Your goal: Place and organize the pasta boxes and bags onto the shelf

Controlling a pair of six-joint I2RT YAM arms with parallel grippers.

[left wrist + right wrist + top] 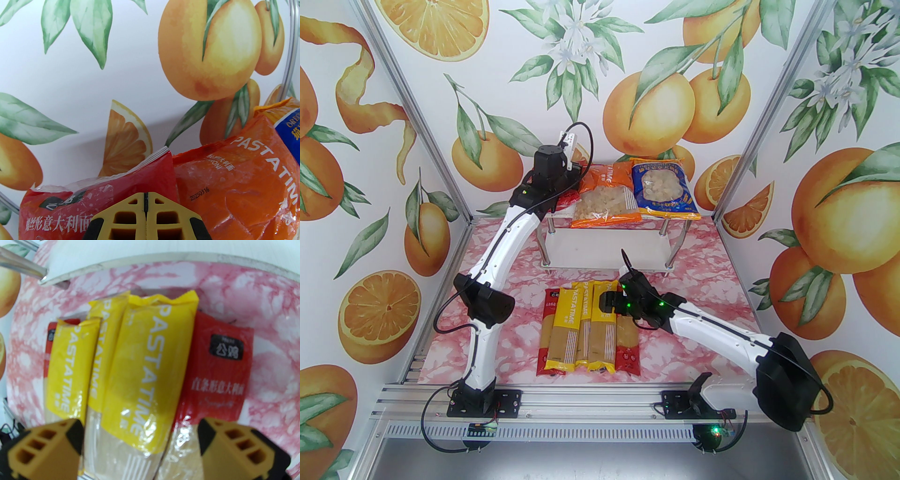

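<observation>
The shelf (604, 253) stands at the back centre, its lower board (164, 256) bare. Its top tier carries an orange bag (604, 199), a blue bag (663, 190) and a red bag (566, 200). My left gripper (145, 199) is shut, its tips over the red bag (93, 199) beside the orange bag (234, 182). Three yellow spaghetti packs (583, 328) lie on the table between two red packs (628, 349). My right gripper (140, 427) hangs open above a yellow pack (145, 380) and a red pack (218, 373). The dark blue-gold pack is in view on the top tier.
The table has a pink marbled top (698, 281) and is walled on three sides by panels printed with oranges (393, 140). Thin chrome legs (543, 243) hold up the shelf. An aluminium rail (581, 403) runs along the near edge.
</observation>
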